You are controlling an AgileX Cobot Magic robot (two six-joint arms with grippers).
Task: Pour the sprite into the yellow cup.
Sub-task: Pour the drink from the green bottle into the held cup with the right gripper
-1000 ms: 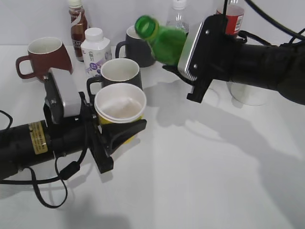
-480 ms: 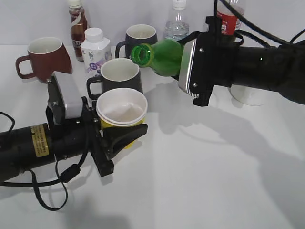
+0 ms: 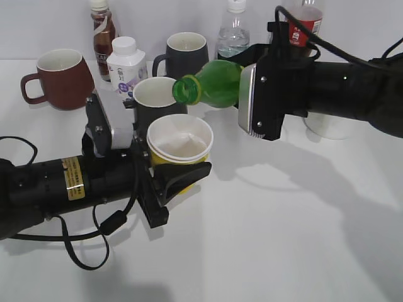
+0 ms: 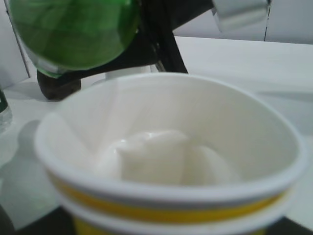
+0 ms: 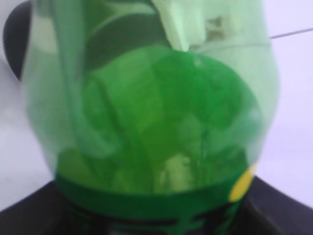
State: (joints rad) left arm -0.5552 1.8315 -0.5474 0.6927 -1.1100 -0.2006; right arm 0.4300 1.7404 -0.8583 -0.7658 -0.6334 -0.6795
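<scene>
My left gripper [image 3: 179,176] is shut on the yellow cup [image 3: 179,141], held upright above the table; its white inside fills the left wrist view [image 4: 166,156]. My right gripper [image 3: 249,94] is shut on the sprite [image 3: 211,85], a green bottle with no cap, tipped on its side with the open mouth pointing left just above the cup's far rim. The sprite fills the right wrist view [image 5: 151,122] and shows at the top left of the left wrist view [image 4: 73,32]. Both grippers' fingertips are hidden in the wrist views.
A dark mug [image 3: 154,97] stands right behind the cup. Another dark mug [image 3: 186,53], a brown-red mug [image 3: 60,75], a small white bottle [image 3: 126,63], a brown bottle [image 3: 102,28], a clear water bottle [image 3: 234,31] and a red-label bottle [image 3: 305,22] stand at the back.
My left gripper carried the cup right, towards the bottle. My right gripper tipped the sprite further down and lowered it, bringing its mouth over the cup's rim.
</scene>
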